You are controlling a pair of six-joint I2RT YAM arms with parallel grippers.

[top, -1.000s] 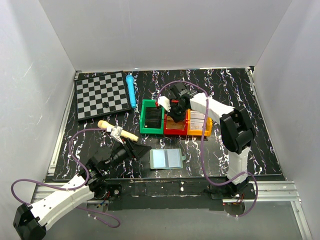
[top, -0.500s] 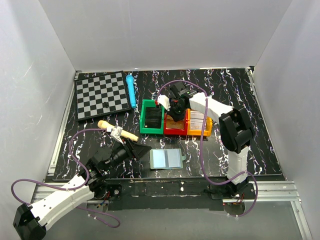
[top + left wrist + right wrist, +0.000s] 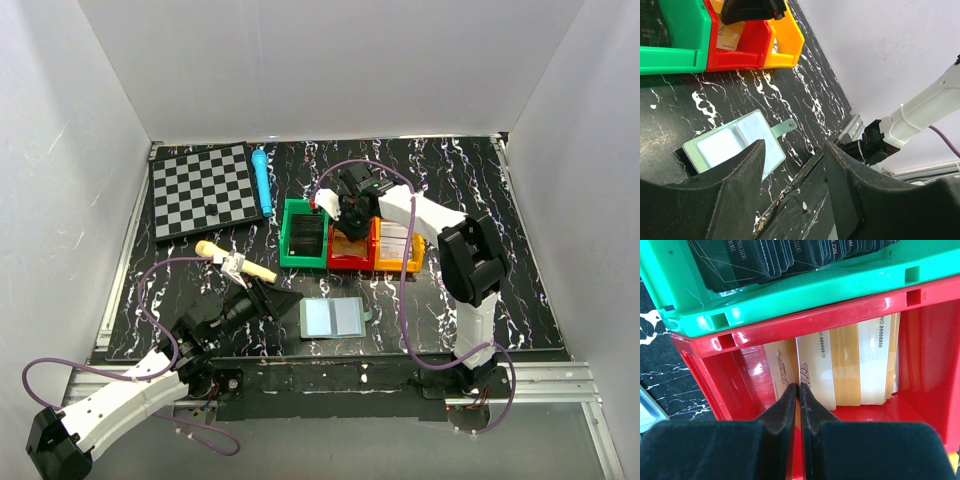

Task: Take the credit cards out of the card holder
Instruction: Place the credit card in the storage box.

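Card holder [image 3: 335,317] lay open flat on the surface [image 3: 440,170], pale blue panels up, near the front edge and in front of the red bin [image 3: 350,263], clear of both tools. We noted the left tool [image 3: 794,150] just to its left, fingers apart, nothing between them. Right tool [image 3: 799,388] reached into the red bin, fingers all but together, tips at the pale cards [image 3: 860,365] lying there. We could not tell whether a card edge sat in the slit.

**Colours and patterns, quick pass**

Table [image 3: 805,95] is showing black with white marbling. Card holder [image 3: 735,145] is showing a grey-green border and pale blue panels. Green bin [image 3: 670,60], red bin [image 3: 735,60] and orange bin [image 3: 785,50] are showing plain colours. Cards [image 3: 850,365] are looking gold-cream. Chessboard [image 3: 203,189] is showing grey-black checks.
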